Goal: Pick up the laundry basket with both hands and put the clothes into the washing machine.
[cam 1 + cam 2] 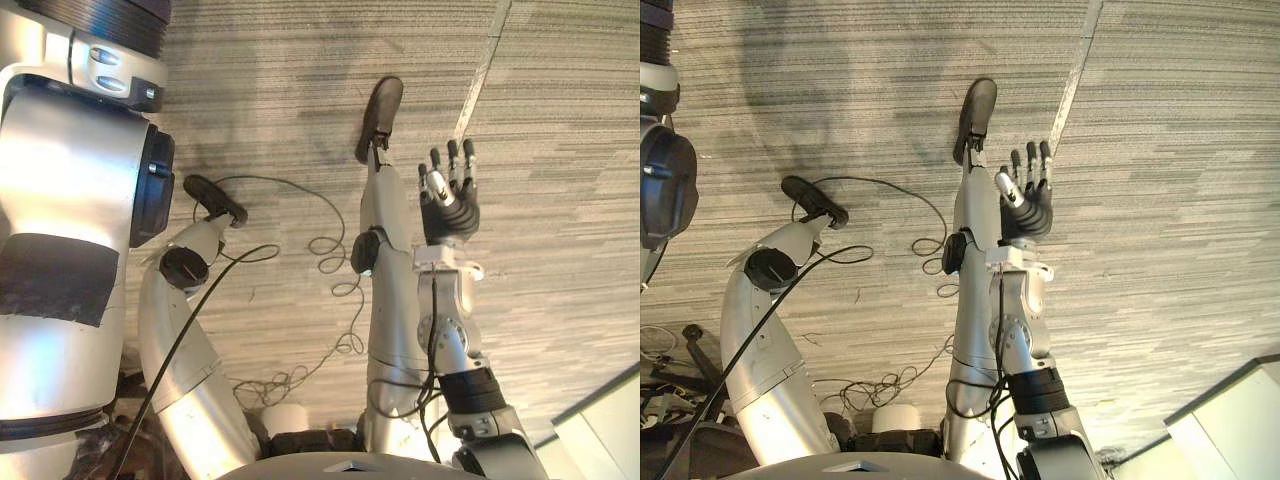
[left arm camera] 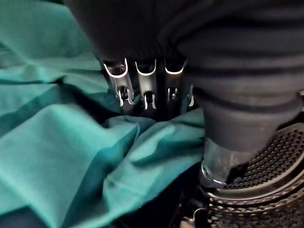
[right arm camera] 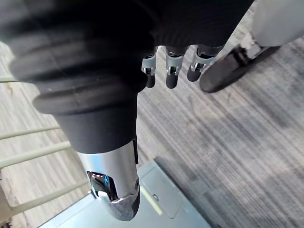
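Note:
Teal clothes (image 2: 71,142) lie in folds against the washing machine's dark perforated drum (image 2: 266,166). My left hand (image 2: 142,85) reaches nearly level into this cloth, which hides how it closes. My right hand (image 1: 450,200) hangs over the carpet in front of me, fingers straight and holding nothing; the right wrist view shows the same straight fingers (image 3: 171,71) above the floor.
Striped grey carpet (image 1: 560,150) covers the floor, crossed by a pale seam (image 1: 480,80). A pale box-like corner (image 1: 600,420) stands at the lower right, seen again as a light panel (image 3: 156,194) under the right wrist. Pale bars (image 3: 28,152) run beside it.

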`<state>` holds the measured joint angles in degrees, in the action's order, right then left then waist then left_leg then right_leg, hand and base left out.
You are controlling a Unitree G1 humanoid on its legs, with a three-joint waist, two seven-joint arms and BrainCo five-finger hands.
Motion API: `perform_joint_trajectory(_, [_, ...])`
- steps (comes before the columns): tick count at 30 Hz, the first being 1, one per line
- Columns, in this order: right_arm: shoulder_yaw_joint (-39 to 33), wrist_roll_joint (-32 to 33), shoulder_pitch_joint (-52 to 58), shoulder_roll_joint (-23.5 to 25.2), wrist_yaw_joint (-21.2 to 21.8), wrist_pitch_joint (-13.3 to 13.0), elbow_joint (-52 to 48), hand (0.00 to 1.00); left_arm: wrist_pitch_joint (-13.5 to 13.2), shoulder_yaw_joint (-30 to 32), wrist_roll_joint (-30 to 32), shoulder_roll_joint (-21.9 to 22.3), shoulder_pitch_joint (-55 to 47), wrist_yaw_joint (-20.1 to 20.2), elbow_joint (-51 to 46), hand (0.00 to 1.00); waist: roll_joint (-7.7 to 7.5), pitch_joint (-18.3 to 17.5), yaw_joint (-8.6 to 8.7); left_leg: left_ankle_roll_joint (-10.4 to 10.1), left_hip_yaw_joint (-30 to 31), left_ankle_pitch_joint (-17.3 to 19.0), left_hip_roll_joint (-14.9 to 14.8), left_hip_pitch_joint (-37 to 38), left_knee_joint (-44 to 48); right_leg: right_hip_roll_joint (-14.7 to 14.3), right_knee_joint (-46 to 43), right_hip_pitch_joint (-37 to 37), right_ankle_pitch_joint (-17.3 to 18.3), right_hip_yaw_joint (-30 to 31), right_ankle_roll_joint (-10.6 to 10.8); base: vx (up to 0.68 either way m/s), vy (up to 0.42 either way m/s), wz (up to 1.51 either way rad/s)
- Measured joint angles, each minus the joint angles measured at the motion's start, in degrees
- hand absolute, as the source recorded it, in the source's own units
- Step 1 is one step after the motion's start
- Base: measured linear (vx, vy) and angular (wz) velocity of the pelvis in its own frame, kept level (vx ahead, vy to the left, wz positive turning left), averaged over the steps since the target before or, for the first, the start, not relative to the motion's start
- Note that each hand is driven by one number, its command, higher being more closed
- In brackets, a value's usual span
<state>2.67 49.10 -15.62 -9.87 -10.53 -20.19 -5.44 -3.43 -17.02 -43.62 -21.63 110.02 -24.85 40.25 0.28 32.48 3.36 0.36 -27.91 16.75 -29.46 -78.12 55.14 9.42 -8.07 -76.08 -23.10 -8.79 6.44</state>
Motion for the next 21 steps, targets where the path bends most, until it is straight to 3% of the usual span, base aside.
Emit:
perform_joint_trajectory(4, [-1.86,0.21,0.23,-0.19,0.51,-0.03,0.04,0.00,1.17,1.87,8.48,0.18,-0.14,1.80,0.63,0.00,0.00,-0.01,-0.02,-0.01,1.76,0.01,0.30,0.31,0.75,0.14,-1.76,0.26,0.02,-0.14,0.00,-0.09,-0.031,-0.05])
perform_joint_trajectory(8, [-2.17,0.25,1.00,0.05,1.95,0.16,0.12,0.00,4.77,2.33,17.18,1.29,-1.49,2.66,1.36,0.00,0.02,-0.01,-0.31,-0.12,3.26,0.08,0.81,0.40,0.52,0.40,-2.29,1.29,0.24,-1.06,0.16,-0.10,-0.034,0.16])
perform_joint_trajectory(11, [-2.20,1.07,2.46,-0.04,3.07,0.37,1.06,0.00,7.69,2.01,25.54,1.92,-1.47,1.45,1.18,0.00,0.02,-0.02,-0.34,-0.55,2.93,0.20,1.07,1.33,-0.05,0.76,-0.84,2.49,1.55,-1.09,1.40,-0.13,-0.046,0.09])
perform_joint_trajectory(12, [-2.09,2.20,2.44,-0.09,3.89,0.44,1.36,0.00,8.70,1.84,30.05,1.27,-1.32,1.05,0.68,0.00,0.03,-0.03,-0.28,-0.41,2.53,-0.19,1.12,2.07,-1.43,0.78,-0.06,2.86,4.33,-1.70,2.52,-0.10,-0.057,-0.20])
perform_joint_trajectory(13, [-1.40,3.48,2.42,-0.05,4.77,0.43,1.36,0.00,10.67,1.35,37.67,0.47,-1.09,0.98,0.68,0.00,0.04,-0.02,-0.17,-0.29,2.35,-0.92,0.33,2.43,-2.56,0.60,-1.93,2.36,6.57,-2.44,1.41,-0.10,-0.063,-0.22])
perform_joint_trajectory(14, [-1.04,3.91,2.69,0.15,5.31,0.43,1.36,0.00,11.50,0.84,40.96,0.15,-1.19,0.97,0.73,0.00,0.03,-0.03,0.23,-0.44,2.53,-1.01,0.23,2.47,-2.36,0.54,-2.89,2.24,6.62,-2.77,1.09,-0.08,-0.064,-0.03])
perform_joint_trajectory(15, [-0.98,4.70,3.82,0.24,6.30,0.33,0.90,0.00,12.64,0.37,45.26,0.10,-1.47,1.17,0.78,0.00,0.01,-0.04,0.38,-1.47,2.95,-1.20,0.40,2.59,-1.92,0.39,-2.49,2.62,3.29,-2.91,0.86,-0.06,-0.053,0.00])
perform_joint_trajectory(17, [-0.51,5.14,3.44,-0.11,6.85,0.31,0.57,0.00,14.00,0.41,53.14,-1.66,-1.68,1.98,0.95,0.00,0.01,-0.04,-0.08,-2.29,2.94,-1.52,-0.45,2.76,-2.53,-0.69,-0.20,3.15,3.29,-3.54,1.03,-0.05,-0.064,-0.30])
perform_joint_trajectory(19, [-0.01,5.21,3.32,0.15,6.69,0.12,0.22,0.00,14.68,1.27,57.28,-2.40,-3.23,2.77,1.10,0.00,0.03,-0.03,0.46,-2.57,3.40,-1.34,-1.75,2.77,-1.84,-1.18,-1.00,3.05,2.06,-4.18,-0.31,-0.04,-0.042,-0.36])
perform_joint_trajectory(21, [0.02,5.19,3.09,0.10,6.56,-0.27,-0.12,0.00,14.65,3.56,57.46,-0.44,-5.49,2.22,1.10,0.00,0.03,-0.03,-0.03,-2.72,5.08,-1.38,-2.01,2.98,-1.56,-1.61,-3.16,3.07,2.38,-4.45,-2.21,-0.04,-0.021,-0.11])
